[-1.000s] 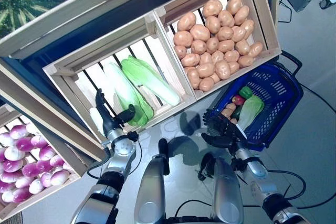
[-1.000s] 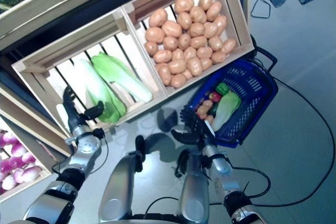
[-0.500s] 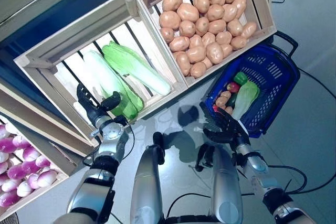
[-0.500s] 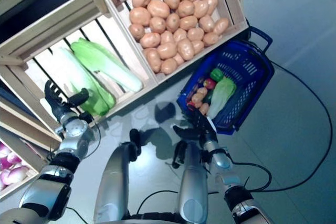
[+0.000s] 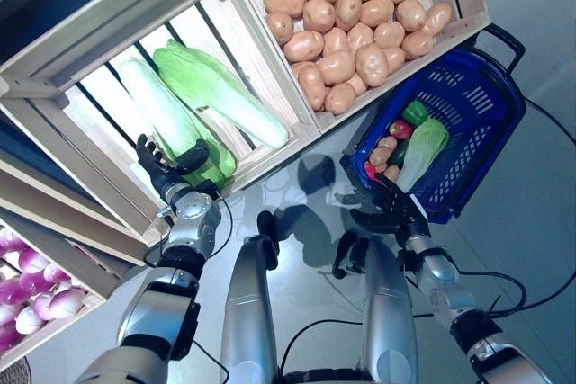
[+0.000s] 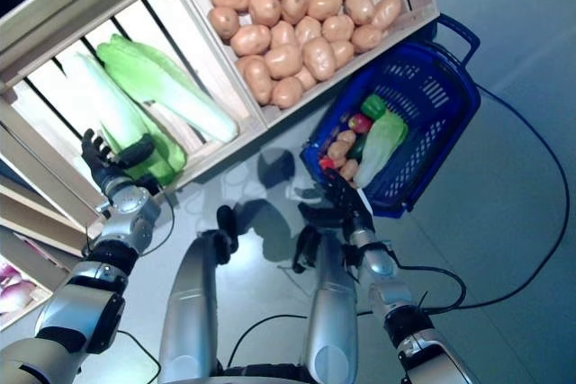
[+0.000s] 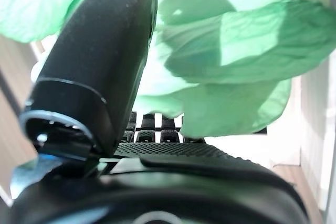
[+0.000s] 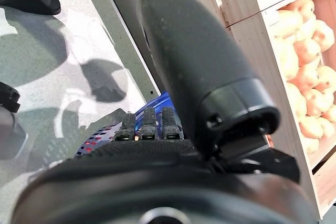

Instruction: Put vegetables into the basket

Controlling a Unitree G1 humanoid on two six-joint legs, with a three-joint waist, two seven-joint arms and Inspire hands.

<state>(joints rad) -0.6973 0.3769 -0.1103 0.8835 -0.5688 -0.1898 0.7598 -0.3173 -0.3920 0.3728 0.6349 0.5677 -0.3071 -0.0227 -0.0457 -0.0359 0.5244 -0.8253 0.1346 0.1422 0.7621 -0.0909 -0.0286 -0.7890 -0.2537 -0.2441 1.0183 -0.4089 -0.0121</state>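
The blue basket [image 5: 472, 101] stands on the floor at the right, below the stand. In it lie a pale green cabbage [image 5: 421, 152], a green pepper [image 5: 414, 112], a small red vegetable [image 5: 400, 129] and potatoes [image 5: 385, 150]. My right hand [image 5: 389, 210] is open, fingers straight, just beside the basket's near rim; the blue rim shows past its fingers [image 8: 157, 103]. My left hand [image 5: 166, 177] is open at the front lip of the left crate, its thumb close to the green end of a long cabbage [image 5: 211, 161]. Green leaves [image 7: 231, 61] lie right before that hand.
The wooden stand's slanted crates [image 5: 108, 33] fill the upper left and middle. The crate's front board [image 5: 270, 155] runs under my left wrist. Grey floor [image 5: 540, 222] lies to the right of the basket.
The whole picture has shifted, so the camera has moved. My left hand stays by the cabbage's green end, a little closer. My right hand stays open beside the basket's rim.
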